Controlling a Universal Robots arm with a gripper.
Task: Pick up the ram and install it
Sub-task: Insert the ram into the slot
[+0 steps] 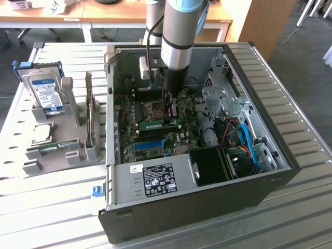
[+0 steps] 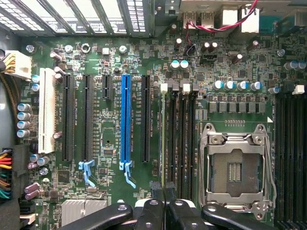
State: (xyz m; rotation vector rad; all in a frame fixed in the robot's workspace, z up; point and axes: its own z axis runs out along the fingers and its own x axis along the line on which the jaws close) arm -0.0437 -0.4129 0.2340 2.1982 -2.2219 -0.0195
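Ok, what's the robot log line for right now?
pincer: shut on ram | ram: on edge at memory slots | where: inside computer case

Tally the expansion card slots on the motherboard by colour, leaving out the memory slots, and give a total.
White slots: 1
Blue slots: 1
Black slots: 4, one of them short
Total: 6
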